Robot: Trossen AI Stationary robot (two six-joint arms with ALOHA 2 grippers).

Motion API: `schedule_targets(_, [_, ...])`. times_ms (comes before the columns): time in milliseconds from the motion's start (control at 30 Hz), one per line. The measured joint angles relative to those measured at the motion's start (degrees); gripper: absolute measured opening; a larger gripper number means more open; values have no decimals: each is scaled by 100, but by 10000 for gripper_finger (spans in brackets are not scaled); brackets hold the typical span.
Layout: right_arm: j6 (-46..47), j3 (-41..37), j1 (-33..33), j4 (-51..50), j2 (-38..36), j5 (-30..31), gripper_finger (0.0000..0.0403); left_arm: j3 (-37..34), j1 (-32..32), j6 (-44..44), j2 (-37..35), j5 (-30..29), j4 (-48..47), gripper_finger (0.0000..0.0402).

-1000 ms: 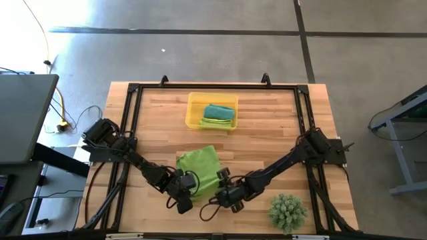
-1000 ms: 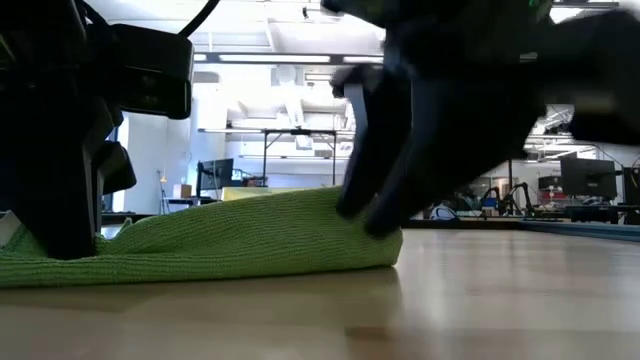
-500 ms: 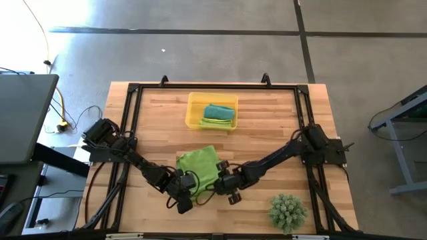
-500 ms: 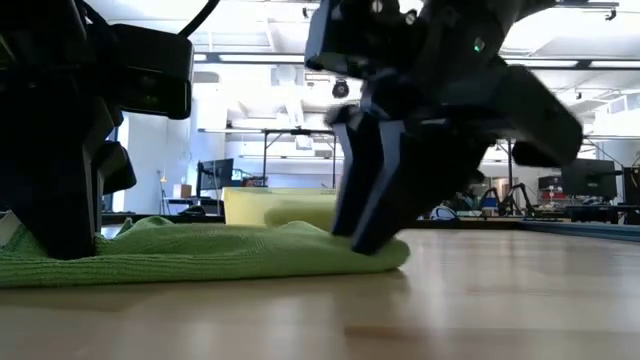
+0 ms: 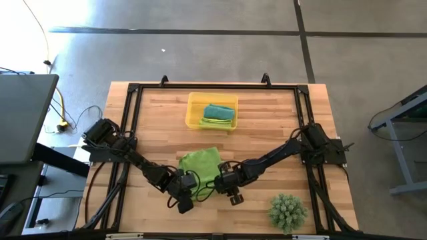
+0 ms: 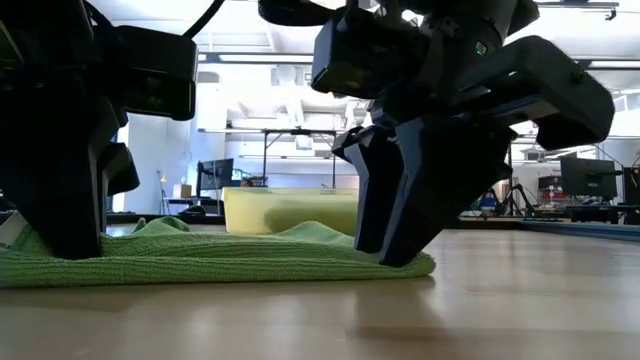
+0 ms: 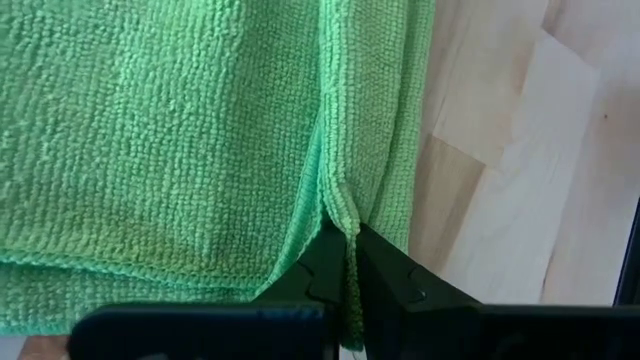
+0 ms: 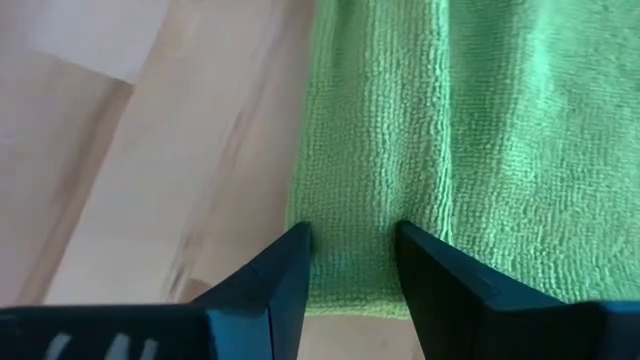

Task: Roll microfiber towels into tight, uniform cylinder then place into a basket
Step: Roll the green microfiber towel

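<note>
Here, one lime-green microfiber towel (image 5: pixel 200 167) lies flat on the wooden table (image 5: pixel 267 133), towards its near edge and roughly midway across, folded so that a doubled hem runs along one side. My left gripper (image 5: pixel 189 193) sits at the towel's near left corner with its two dark fingers pressed together on a raised pinch of that hem; in my left wrist view the fold of cloth (image 7: pixel 340 200) rises into a ridge that vanishes between the closed fingertips (image 7: pixel 385 275). My right gripper (image 5: pixel 220 183) stands at the towel's near right edge, tips down on the cloth. Its two fingers (image 8: pixel 275 275) are parted, with a strip of green fabric showing between them, and both tips rest on the towel's border just inside the bare wood. From table height, that right gripper (image 6: pixel 395 255) presses the towel's end (image 6: pixel 400 265) flat against the tabletop, while the left gripper's dark body (image 6: pixel 60 200) stands over the other end.

Farther back on the table sits one shallow translucent yellow plastic tray (image 5: pixel 193 110). Inside it lie two more towels, side by side and touching: one teal (image 5: pixel 219 111) and one lime-green (image 5: pixel 215 123), both bundled up. That makes three towels in all: two green, one teal.

At the near right corner of the table, well apart from my grippers, stands one spiky green ball-shaped plant (image 5: pixel 288 211).
</note>
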Motion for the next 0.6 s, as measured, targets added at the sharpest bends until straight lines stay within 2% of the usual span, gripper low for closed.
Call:
schedule_targets(300, [75, 9, 7, -87, -11, -518, 142, 0, 4, -23, 0, 59, -2, 8])
schedule_targets(433, [175, 6, 7, -89, -11, -553, 142, 0, 4, -144, 0, 61, -4, 8])
schedule_targets(600, [1103, 4, 7, -69, -11, -565, 142, 0, 4, -151, 0, 61, -4, 8])
